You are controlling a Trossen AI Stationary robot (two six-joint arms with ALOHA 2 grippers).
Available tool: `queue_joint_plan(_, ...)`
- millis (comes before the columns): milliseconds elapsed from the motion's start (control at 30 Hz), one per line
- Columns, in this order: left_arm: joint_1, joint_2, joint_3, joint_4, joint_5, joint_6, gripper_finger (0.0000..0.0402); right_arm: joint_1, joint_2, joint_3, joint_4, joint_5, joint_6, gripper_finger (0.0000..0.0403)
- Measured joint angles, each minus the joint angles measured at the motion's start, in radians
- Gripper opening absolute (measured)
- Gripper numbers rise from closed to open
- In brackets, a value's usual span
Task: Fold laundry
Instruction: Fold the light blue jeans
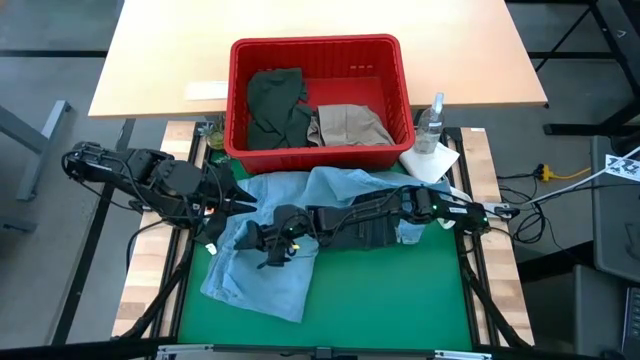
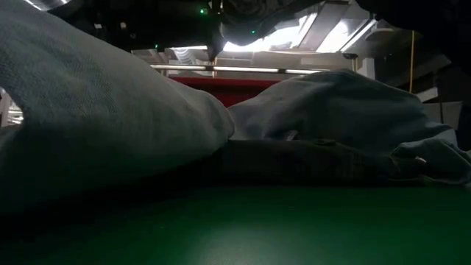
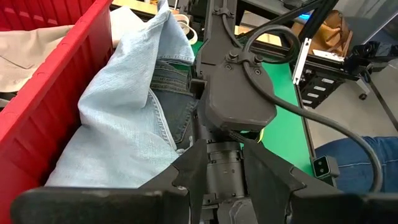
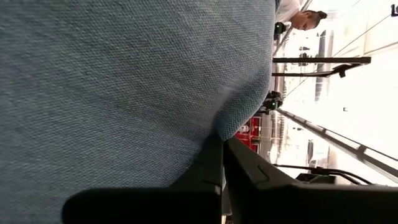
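Observation:
Light blue denim (image 1: 255, 280) lies spread over the left half of the green mat (image 1: 400, 300). Dark navy jeans (image 1: 365, 235) lie beside it under my right arm. My right gripper (image 1: 268, 250) reaches in from the right and is shut on the denim (image 4: 124, 74), which fills its wrist view. My left gripper (image 1: 240, 200) waits open at the denim's left far edge, and its wrist view looks along the right arm with denim (image 3: 124, 118) beside it. A dark olive piece (image 1: 272, 105) and a beige khaki piece (image 1: 348, 125) lie in the red basket (image 1: 240, 100). My right gripper pinches the light blue denim between its two shut fingertips (image 4: 214, 155), at a rounded edge or fold (image 4: 233, 127). Whether that is one layer or several I cannot tell. The fingers come nearly level from the table's right side. The rest of the denim lies on the mat.
The red basket stands against the mat's far edge. A clear spray bottle (image 1: 432, 122) and a small white cloth (image 1: 430, 160) sit at the far right. Bare green mat shows toward the near right. A person (image 4: 308, 18) shows in the room beyond.

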Motion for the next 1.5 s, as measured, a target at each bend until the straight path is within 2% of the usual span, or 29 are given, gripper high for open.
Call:
queue_joint_plan(167, 0.0, 0.0, 0.0, 0.0, 0.0, 0.0, 0.01, 0.0, 0.0, 0.0, -0.007, 0.0, 0.001, 0.0003)
queue_joint_plan(267, 0.0, 0.0, 0.0, 0.0, 0.0, 0.0, 0.01, 0.0, 0.0, 0.0, -0.008, 0.026, 0.002, 0.0018)
queue_joint_plan(567, 0.0, 0.0, 0.0, 0.0, 0.001, 0.0, 0.01, -0.001, 0.0, -0.001, 0.033, 0.054, 0.002, 0.0148)
queue_joint_plan(667, 0.0, 0.0, 0.0, 0.0, 0.037, -0.015, 0.01, 0.004, -0.004, -0.001, 0.071, 0.147, 0.0, 0.0177)
queue_joint_plan(833, -0.016, 0.015, 0.002, -0.008, 0.143, -0.106, 0.01, 0.047, -0.049, -0.002, 0.037, 0.463, -0.054, 0.019)
queue_joint_plan(933, -0.051, 0.036, 0.003, -0.022, 0.164, -0.16, 0.01, 0.082, -0.085, -0.002, -0.097, 0.599, -0.116, 0.0184)
queue_joint_plan(1133, -0.145, 0.095, -0.002, -0.074, 0.16, -0.267, 0.01, 0.127, -0.187, -0.002, -0.516, 0.744, -0.084, 0.0173)
queue_joint_plan(1233, -0.188, 0.121, -0.002, -0.152, 0.156, -0.335, 0.01, 0.134, -0.26, 0.002, -0.734, 0.783, 0.027, 0.0172)
queue_joint_plan(1367, -0.229, 0.145, -0.002, -0.296, 0.151, -0.448, 0.01, 0.131, -0.342, -0.002, -1.018, 0.759, 0.209, 0.0172)
queue_joint_plan(1500, -0.259, 0.145, -0.002, -0.395, 0.129, -0.571, 0.01, 0.131, -0.443, 0.001, -1.232, 0.778, 0.386, 0.0172)
